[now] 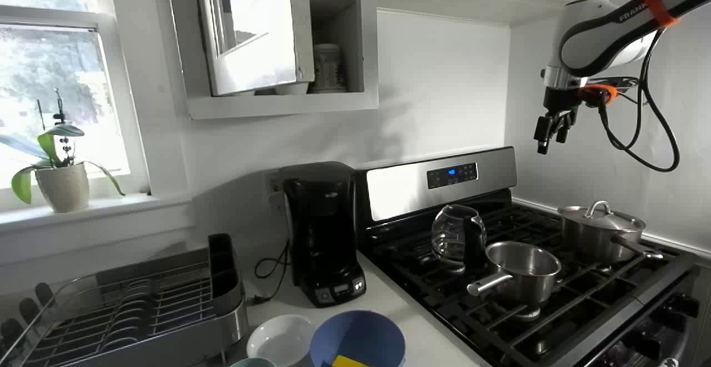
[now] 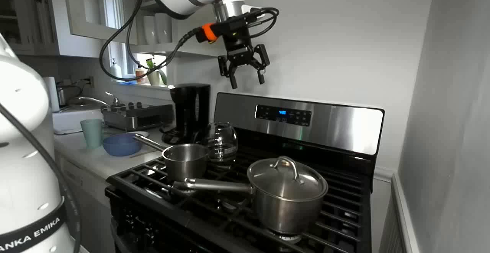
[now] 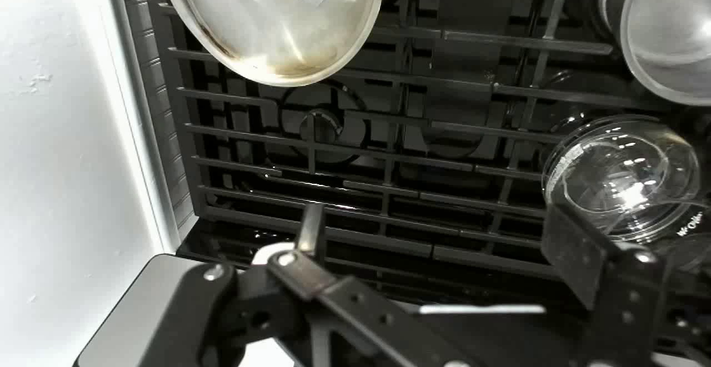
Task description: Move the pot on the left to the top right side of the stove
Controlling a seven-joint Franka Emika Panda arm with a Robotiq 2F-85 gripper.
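Pale walls [image 1: 444, 78], an open white cabinet [image 1: 266, 45], a daylit window [image 1: 89, 67].

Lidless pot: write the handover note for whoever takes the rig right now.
Gripper: open, holding nothing, raised above the stove.
Lidless pot: on the stove's front left, handle toward the counter; glass jug behind it.
Done: no step of the move yet.
To do: grip the pot, lift it and set it on the back right burner, behind the lidded pot.
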